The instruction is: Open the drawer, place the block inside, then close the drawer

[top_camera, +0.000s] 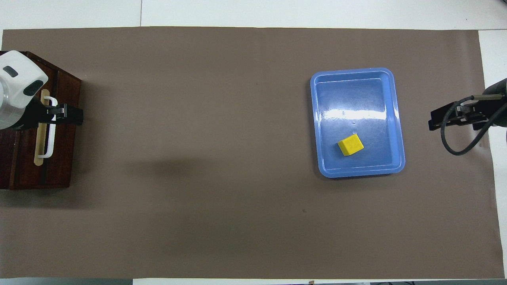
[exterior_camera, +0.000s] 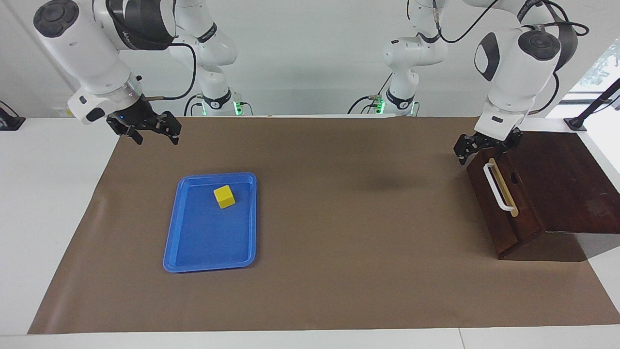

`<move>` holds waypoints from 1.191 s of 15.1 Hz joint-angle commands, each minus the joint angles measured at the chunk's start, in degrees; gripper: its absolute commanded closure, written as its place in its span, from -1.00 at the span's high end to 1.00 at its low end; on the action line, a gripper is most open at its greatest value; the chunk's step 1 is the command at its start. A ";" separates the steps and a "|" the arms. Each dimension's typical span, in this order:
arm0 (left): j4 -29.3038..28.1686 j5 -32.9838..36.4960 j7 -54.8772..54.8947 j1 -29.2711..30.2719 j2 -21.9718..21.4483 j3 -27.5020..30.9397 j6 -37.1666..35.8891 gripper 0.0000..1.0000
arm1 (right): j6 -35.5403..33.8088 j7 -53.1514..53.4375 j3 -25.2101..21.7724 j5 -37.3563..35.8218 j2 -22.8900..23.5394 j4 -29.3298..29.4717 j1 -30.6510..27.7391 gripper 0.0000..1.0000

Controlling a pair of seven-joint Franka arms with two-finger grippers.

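The drawer point(exterior_camera: 486, 206) is shut in its dark wooden box point(exterior_camera: 562, 184) at the left arm's end of the table; it also shows in the overhead view point(top_camera: 61, 158). Its white bar handle point(exterior_camera: 498, 190) faces the middle of the table. My left gripper point(exterior_camera: 487, 145) is open, over the handle, near its middle. The yellow block point(exterior_camera: 224, 197) lies in a blue tray point(exterior_camera: 169, 242), in the part nearer the robots point(top_camera: 350, 144). My right gripper point(exterior_camera: 152, 133) is open and empty, in the air over the mat's edge beside the tray point(top_camera: 433, 120).
A brown mat point(exterior_camera: 339, 218) covers most of the white table. The blue tray point(top_camera: 398, 118) holds only the block. A black mount point(exterior_camera: 576, 123) stands beside the wooden box, nearer the robots.
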 commanded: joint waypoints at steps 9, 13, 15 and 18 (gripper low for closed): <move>-11.21 12.18 0.60 5.21 5.57 0.45 21.60 1.00 | 15.53 23.34 0.48 21.91 3.91 -19.17 -4.84 1.00; -11.21 12.18 -0.02 4.50 8.29 0.45 24.41 1.00 | 15.99 26.43 0.48 29.56 9.87 -18.49 -6.77 1.00; -10.95 12.35 -1.07 3.54 9.78 0.53 25.03 1.00 | 15.20 26.44 0.48 30.81 13.04 -17.87 -7.22 1.00; -10.16 13.93 -7.56 1.43 10.67 0.36 25.38 1.00 | 13.27 26.44 0.48 32.91 17.51 -15.34 -8.71 1.00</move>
